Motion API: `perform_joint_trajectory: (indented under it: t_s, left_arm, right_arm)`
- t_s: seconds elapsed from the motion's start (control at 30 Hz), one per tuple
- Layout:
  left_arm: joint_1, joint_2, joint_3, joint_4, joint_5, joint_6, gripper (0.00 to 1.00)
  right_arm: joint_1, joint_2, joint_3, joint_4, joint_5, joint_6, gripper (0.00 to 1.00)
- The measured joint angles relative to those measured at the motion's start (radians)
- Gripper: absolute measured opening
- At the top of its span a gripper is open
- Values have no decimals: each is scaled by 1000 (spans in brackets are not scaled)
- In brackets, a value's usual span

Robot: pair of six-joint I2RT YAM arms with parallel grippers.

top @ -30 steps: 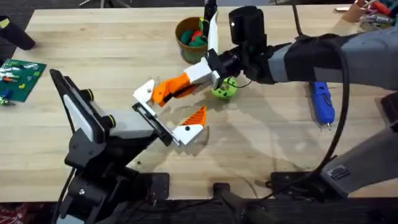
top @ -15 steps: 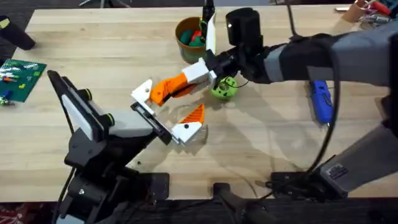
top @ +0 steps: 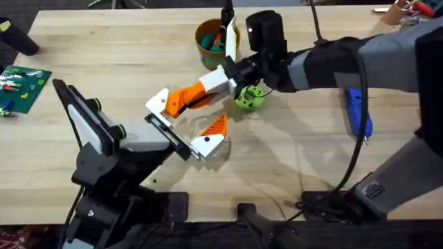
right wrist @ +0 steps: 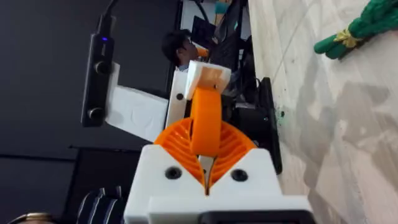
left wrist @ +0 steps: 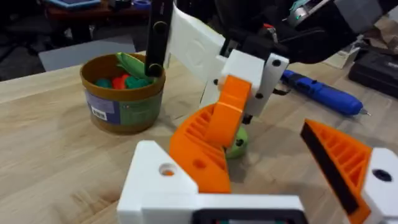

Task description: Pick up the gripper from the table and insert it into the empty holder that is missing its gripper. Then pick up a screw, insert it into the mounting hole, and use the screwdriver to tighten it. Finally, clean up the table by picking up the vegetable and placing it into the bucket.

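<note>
One white-and-orange gripper [top: 181,101] sits pinched in the right pincer [top: 223,84].

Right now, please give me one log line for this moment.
step: insert | right end effector: shut on the gripper, at the holder | screwdriver: lying on the table | vegetable: outside the bucket

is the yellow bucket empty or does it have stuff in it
Not empty. The bucket holds red, green and teal toys, clear in the left wrist view. The dark green vegetable is on the table.
</note>
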Motion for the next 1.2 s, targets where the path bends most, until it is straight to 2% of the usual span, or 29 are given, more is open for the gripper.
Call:
perform_joint_trajectory:
  t_s: [0.33,0.77,1.2]
  left_arm:
    - [5,0,0,-1,-37,0,987]
    - [5,0,0,4,36,-8,987]
    - [8,0,0,3,40,-12,988]
  right_arm:
    - [26,13,26,-1,39,20,21]
    - [37,24,40,2,47,44,19]
    - [43,25,40,3,50,46,21]
